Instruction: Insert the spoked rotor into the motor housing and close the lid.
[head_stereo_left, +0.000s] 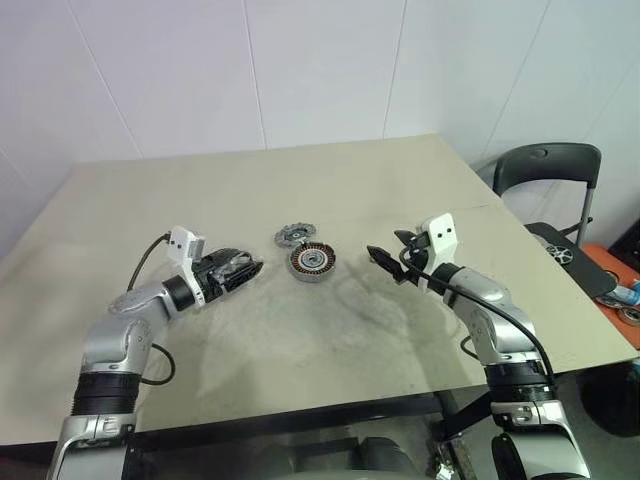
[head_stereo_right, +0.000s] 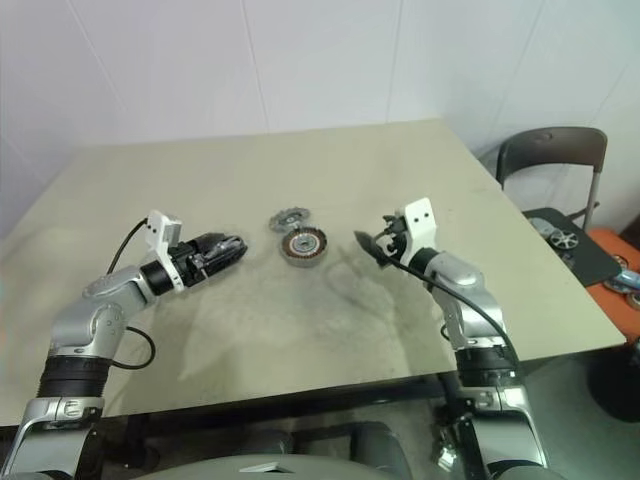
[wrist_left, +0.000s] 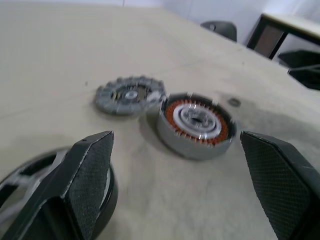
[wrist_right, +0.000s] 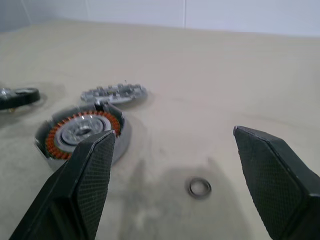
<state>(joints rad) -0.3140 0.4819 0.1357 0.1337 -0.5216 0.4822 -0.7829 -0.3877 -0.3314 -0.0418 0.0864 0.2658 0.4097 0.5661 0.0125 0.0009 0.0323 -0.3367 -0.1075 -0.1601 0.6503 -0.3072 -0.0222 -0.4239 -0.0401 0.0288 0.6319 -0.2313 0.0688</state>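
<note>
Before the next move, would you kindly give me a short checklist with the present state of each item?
1. Left gripper fingers open: ok.
2. Right gripper fingers open: ok.
3. Rotor seated in the housing: not ok, it lies on the table by the left fingers.
4. Lid off the housing: ok, it lies beside it.
5. Small loose ring clear of the housing: ok.

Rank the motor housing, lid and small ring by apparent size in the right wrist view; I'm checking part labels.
1. motor housing, though nearer than the lid
2. lid
3. small ring, clearly smallest
</note>
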